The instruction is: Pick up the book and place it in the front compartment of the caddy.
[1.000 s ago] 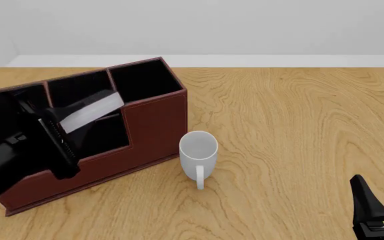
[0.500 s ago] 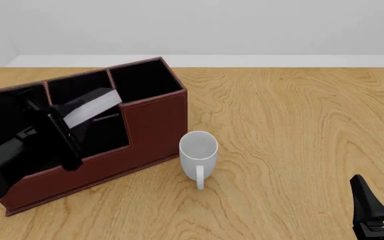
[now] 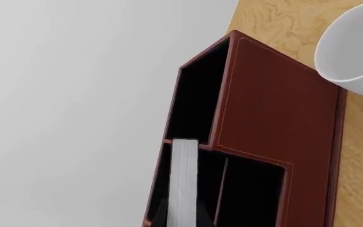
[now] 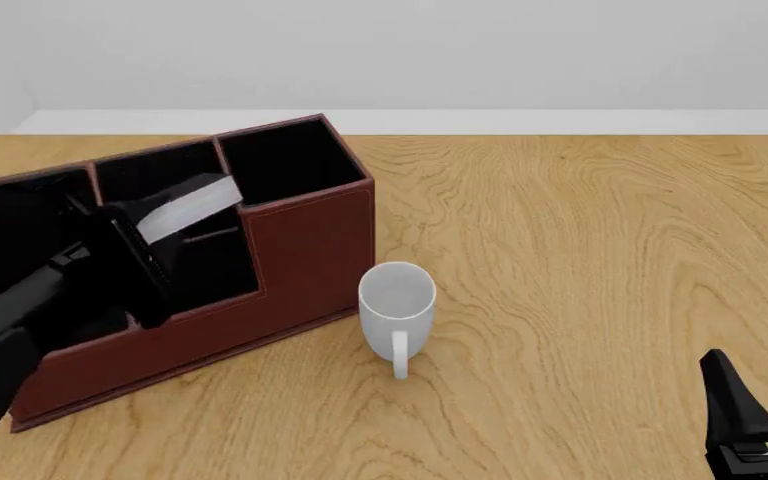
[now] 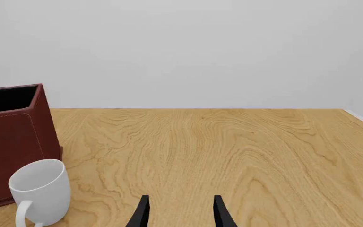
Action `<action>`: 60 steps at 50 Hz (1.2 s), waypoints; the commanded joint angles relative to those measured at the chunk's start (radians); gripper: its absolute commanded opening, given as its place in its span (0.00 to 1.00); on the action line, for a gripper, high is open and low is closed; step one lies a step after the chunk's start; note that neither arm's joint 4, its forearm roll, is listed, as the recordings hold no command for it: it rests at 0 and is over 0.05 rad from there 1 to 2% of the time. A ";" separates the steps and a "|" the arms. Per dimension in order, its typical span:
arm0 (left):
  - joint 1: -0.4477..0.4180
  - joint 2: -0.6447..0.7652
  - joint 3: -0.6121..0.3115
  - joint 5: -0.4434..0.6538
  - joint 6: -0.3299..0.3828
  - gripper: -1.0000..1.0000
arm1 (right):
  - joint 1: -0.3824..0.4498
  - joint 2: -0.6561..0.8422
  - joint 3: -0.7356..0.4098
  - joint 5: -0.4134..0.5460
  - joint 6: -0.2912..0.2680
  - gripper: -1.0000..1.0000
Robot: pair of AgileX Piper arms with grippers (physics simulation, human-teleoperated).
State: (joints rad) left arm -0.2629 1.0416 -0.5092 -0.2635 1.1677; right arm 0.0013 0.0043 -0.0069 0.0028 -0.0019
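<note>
Right tool [image 5: 178,213]: nearest, low over the tabletop [image 4: 598,260], well apart from the caddy, fingers parted, empty. Mug [image 4: 396,300]: white, upright, just beside the caddy's tall front wall. Left tool [image 4: 131,250]: over the caddy's low section, clamped on the book. Book [image 4: 187,207]: tilted, white page edges up, at the caddy; whether its lower end is in a compartment, and which, unclear. Caddy [image 4: 311,240]: red-brown, black-lined.

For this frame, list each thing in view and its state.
Book: tilted, held by the left gripper, at the caddy; whether in a compartment, and which, unclear.
Caddy: upright on the table.
Mug: upright, empty, apart from the caddy.
Left gripper: shut on the book.
Right gripper: open, empty.
</note>
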 commanded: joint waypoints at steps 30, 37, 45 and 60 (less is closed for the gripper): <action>0.059 0.153 -0.064 -0.097 0.068 0.00 | 0.000 0.000 0.000 0.000 0.000 1.00; 0.072 0.166 -0.062 -0.112 0.076 0.00 | 0.000 0.000 0.000 0.000 0.000 1.00; 0.104 0.204 -0.083 -0.161 0.087 0.00 | 0.000 0.000 0.000 0.000 0.000 1.00; 0.115 0.220 -0.100 -0.160 0.087 1.00 | 0.000 0.000 0.000 0.000 0.000 1.00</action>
State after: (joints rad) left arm -0.1607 1.2464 -0.5934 -0.4074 1.2470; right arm 0.0013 0.0043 -0.0069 0.0028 -0.0019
